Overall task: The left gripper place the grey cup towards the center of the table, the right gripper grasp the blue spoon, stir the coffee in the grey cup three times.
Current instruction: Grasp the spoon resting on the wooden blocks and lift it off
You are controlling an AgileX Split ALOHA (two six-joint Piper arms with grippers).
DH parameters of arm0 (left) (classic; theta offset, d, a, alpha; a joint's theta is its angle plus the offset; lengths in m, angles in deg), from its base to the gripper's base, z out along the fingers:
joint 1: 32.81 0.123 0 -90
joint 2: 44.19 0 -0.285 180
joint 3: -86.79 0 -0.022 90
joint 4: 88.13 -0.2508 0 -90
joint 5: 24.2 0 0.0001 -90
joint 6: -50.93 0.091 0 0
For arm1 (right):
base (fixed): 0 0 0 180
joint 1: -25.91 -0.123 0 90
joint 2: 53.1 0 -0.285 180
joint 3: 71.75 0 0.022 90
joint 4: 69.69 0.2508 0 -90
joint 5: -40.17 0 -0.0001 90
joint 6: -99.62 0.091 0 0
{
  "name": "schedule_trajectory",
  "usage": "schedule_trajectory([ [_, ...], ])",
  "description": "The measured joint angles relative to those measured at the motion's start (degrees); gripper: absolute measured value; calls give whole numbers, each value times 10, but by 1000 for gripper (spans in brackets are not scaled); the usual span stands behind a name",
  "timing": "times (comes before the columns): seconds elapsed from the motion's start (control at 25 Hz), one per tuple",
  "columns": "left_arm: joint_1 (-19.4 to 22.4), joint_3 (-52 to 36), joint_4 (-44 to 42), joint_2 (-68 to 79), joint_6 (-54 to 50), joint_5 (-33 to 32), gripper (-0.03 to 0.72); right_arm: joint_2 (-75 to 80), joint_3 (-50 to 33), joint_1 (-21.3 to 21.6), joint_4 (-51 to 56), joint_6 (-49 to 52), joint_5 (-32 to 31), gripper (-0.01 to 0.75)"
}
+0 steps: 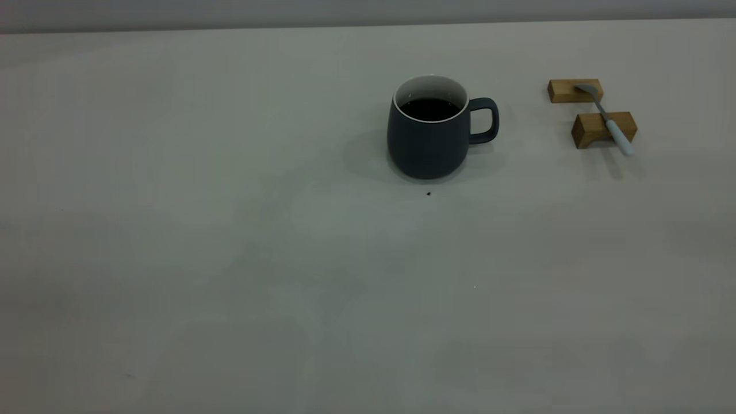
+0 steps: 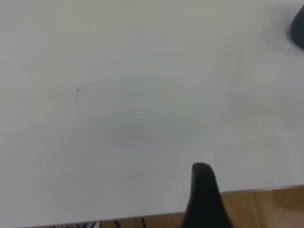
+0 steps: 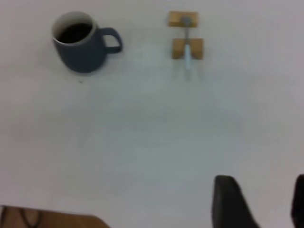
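The grey cup [image 1: 428, 144] stands upright on the table [image 1: 230, 259], right of its middle, handle toward the right, with dark coffee [image 1: 430, 108] inside. The blue spoon [image 1: 610, 122] lies across two tan wooden blocks to the cup's right. Neither gripper shows in the exterior view. In the right wrist view the cup [image 3: 80, 52] and the spoon [image 3: 187, 50] are far from my right gripper [image 3: 261, 199], which is open and empty. My left gripper [image 2: 254, 194] shows one dark finger [image 2: 203, 194] above the table's near edge, with only a sliver of the cup [image 2: 299, 29] in sight.
The far wooden block [image 1: 566, 92] holds the spoon's bowl and the near block [image 1: 592, 131] its handle. A tiny dark speck [image 1: 428, 194] lies just in front of the cup. Wooden floor [image 2: 266, 209] shows past the table's edge.
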Motion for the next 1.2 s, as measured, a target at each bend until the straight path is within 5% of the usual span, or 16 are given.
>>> schedule_trajectory([
  [0.16, 0, 0, 0, 0, 0, 0, 585, 132, 21, 0, 49, -45, 80, 531],
  [0.28, 0, 0, 0, 0, 0, 0, 585, 233, 35, 0, 110, -102, 139, 569],
  [1.2, 0, 0, 0, 0, 0, 0, 585, 905, 298, 0, 143, -162, 245, 578],
])
